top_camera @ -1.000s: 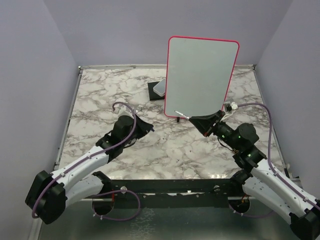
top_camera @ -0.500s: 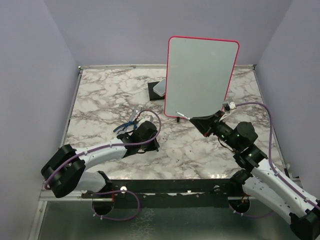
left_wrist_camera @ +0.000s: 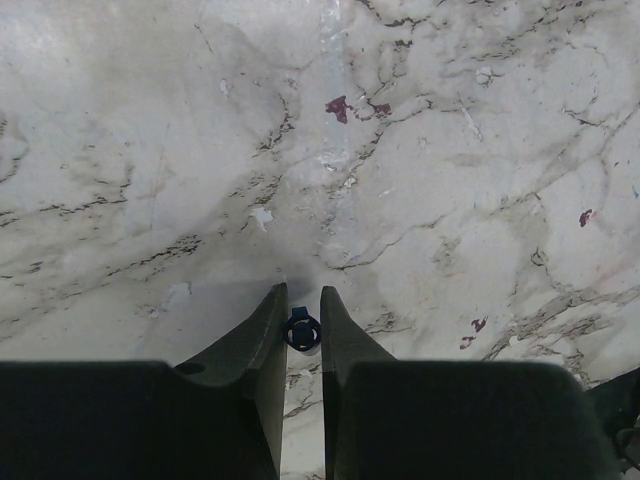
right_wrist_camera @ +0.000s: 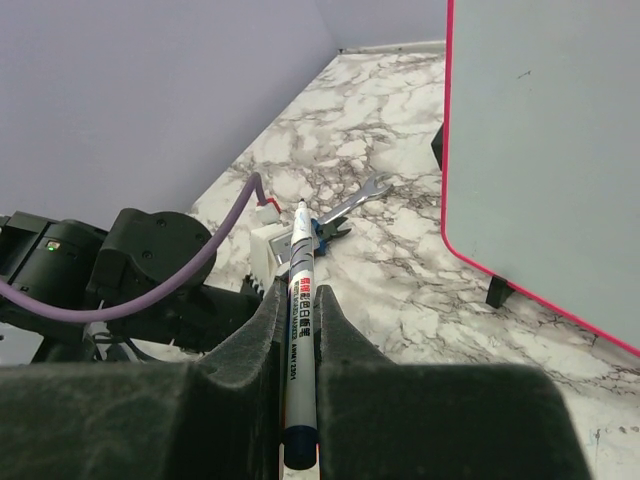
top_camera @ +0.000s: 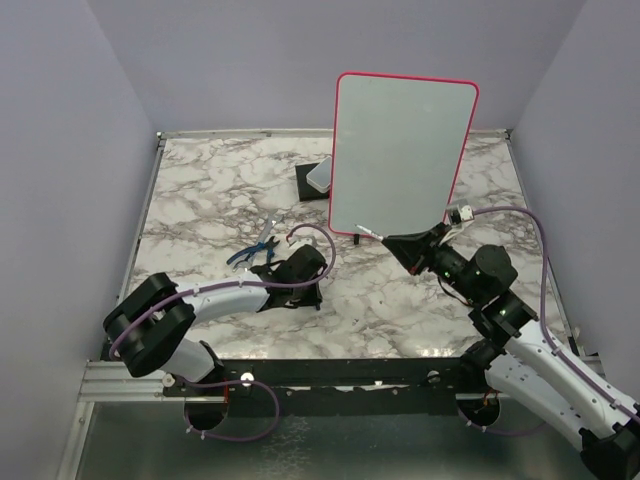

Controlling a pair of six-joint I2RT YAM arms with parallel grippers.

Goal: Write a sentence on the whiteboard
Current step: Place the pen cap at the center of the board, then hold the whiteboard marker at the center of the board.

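- Whiteboard [top_camera: 400, 140]: stands upright on the desk [top_camera: 200, 200], just beyond and above the right gripper [top_camera: 402, 244]. Its face is blank in both views that show it.
- Sentence: no stroke of it is on the board. I judge the writing not yet begun, with all of it left to do.
- Right gripper: clenched on the marker [right_wrist_camera: 299, 330], with the barrel running forward between the fingers. The tip is out ahead of the gripper and aimed toward the board's lower left corner. From above the tip looks close to the bottom edge, but I cannot tell whether it touches.
- Left gripper [left_wrist_camera: 302, 298]: low over the desk, well to the left of the right gripper, pinched on a small blue cap [left_wrist_camera: 302, 330]. I take this for the marker's cap, so uncapping looks done.
- Blue-handled tool [top_camera: 255, 250]: lies on the desk just beyond the left gripper. It seems to have no part in the job.
- Eraser block [top_camera: 318, 177]: further beyond the left gripper, beside the board's left edge.
- Remaining, as I judge it: raise the tip onto the face of the board and write the words.
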